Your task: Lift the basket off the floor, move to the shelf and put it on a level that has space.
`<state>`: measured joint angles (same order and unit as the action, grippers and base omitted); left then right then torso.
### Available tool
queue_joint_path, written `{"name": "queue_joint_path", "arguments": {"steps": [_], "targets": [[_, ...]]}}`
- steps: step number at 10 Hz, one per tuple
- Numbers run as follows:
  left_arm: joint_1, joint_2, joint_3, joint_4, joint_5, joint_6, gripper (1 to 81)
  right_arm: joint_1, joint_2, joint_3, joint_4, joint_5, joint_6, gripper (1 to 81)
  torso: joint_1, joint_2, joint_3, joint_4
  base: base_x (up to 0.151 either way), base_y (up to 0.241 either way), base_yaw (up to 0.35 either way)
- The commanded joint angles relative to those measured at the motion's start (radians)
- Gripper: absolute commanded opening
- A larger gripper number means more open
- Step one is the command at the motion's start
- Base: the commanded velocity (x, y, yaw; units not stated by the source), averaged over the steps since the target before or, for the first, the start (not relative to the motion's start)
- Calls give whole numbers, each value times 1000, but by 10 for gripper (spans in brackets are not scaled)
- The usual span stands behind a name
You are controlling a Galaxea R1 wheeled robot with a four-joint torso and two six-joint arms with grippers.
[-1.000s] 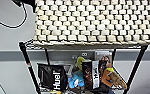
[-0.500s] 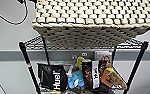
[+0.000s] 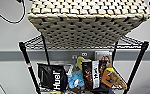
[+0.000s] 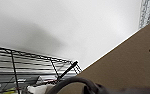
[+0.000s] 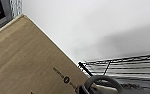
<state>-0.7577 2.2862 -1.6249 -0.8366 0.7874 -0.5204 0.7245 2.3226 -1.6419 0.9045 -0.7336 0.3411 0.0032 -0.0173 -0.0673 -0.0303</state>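
The basket [image 3: 88,22] hangs above the top level [image 3: 131,43] of the shelf [image 3: 24,53], toward 12 o'clock; whether either gripper is open or closed, I cannot tell.

Head view: basket [image 3: 88,22] at 12 o'clock, above the level [image 3: 131,43] of the shelf [image 3: 24,53], which stands against the wall [image 3: 6,35]; touching or apart, can't tell. Tier below: Huel bag [image 3: 52,78] at 7 o'clock, blue soft toy at 6, another pack [image 3: 113,78] at 5. Cable [image 3: 13,17] on wall at 10. Wrist views: cardboard panel [image 4: 131,62] close beside the shelf's post tip [image 4: 74,63].
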Motion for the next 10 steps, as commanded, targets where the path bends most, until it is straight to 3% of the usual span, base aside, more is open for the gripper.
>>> {"name": "queue_joint_path", "arguments": {"steps": [1,6,10], "targets": [[-206,79,-96,10,-47,39,10,189,53,-87,-12,49,-19,10,0,0,0,0,0,0,0],[-222,98,-138,17,-27,40,10,195,68,-94,-6,51,-19,10,2,1,-1,0,0,0,0],[-50,102,-153,86,-33,52,10,138,99,-102,-7,68,-33,10,2,1,0,0,0,0,0]]}}
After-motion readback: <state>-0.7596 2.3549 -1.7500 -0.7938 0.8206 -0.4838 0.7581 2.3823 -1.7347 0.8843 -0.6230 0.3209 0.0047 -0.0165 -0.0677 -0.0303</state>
